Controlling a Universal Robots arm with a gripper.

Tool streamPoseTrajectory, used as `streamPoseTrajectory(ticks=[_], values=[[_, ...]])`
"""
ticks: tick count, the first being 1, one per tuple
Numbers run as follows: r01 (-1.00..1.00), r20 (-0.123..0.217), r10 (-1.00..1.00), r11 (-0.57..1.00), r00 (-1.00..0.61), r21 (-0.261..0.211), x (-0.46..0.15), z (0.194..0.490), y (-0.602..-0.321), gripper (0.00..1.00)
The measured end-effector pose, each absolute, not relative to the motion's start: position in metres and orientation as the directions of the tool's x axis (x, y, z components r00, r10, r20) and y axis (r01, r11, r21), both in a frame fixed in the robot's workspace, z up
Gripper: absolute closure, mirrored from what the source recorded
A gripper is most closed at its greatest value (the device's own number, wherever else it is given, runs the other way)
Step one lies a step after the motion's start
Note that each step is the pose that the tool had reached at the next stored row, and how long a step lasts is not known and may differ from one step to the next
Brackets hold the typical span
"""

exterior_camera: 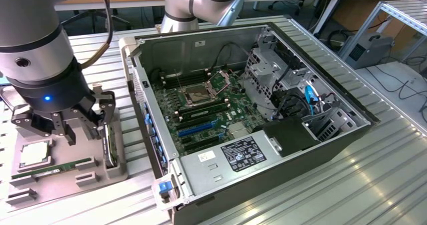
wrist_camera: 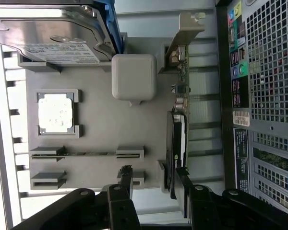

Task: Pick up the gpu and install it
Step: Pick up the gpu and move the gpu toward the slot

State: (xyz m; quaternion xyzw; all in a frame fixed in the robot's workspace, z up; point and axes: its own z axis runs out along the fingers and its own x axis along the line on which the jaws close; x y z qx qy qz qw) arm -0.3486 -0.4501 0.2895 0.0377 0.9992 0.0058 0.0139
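**Gripper open over gpu, no grip yet**

- Gripper hangs low over the tray, on the exterior view's left of the case. Fingers spread wide, holding nothing.
- Gpu stands on edge in a slot along the tray side nearest the case; bracket at the end away from the gripper. In the exterior view the gpu sits just below the gripper's case-side finger.
- Wrist view: that finger is at the dark end of the card; cannot tell if it touches. The other finger is over bare tray.
- Also in the tray: cpu, memory stick, hard drive.
- Handling (judgement): light, stiff, fragile. Pinch across the two flat faces at the dark cooler body. Avoid the bare green board, its parts and the contact edge. The smooth shroud may slip, so squeeze squarely. The bracket is thin, a poor hold.
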Motion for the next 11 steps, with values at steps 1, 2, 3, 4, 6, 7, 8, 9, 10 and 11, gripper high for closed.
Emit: streamPoseTrajectory(ticks=[1,2,3,4,6,7,8,9,10,11], values=[[0.075,-0.027,0.076,0.997,-0.997,0.013,-0.3484,0.2894,-0.4499,0.52],[0.075,-0.027,0.075,0.997,-0.997,0.012,-0.3481,0.2893,-0.4498,0.52],[0.075,-0.027,0.075,0.997,-0.997,0.012,-0.3479,0.2892,-0.4497,0.52],[0.075,-0.027,0.075,0.997,-0.997,0.012,-0.3477,0.2891,-0.4496,0.52],[0.075,-0.028,0.075,0.997,-0.997,0.012,-0.3473,0.2888,-0.4494,0.52],[0.075,-0.027,0.075,0.997,-0.997,0.011,-0.3472,0.2888,-0.4493,0.52],[0.075,-0.027,0.075,0.997,-0.997,0.011,-0.3472,0.2887,-0.4493,0.52],[0.075,-0.027,0.075,0.997,-0.997,0.011,-0.3472,0.2885,-0.4493,0.52],[0.075,-0.027,0.075,0.997,-0.997,0.011,-0.3471,0.2883,-0.4493,0.52],[0.075,-0.027,0.075,0.997,-0.997,0.011,-0.3471,0.2880,-0.4493,0.52]])
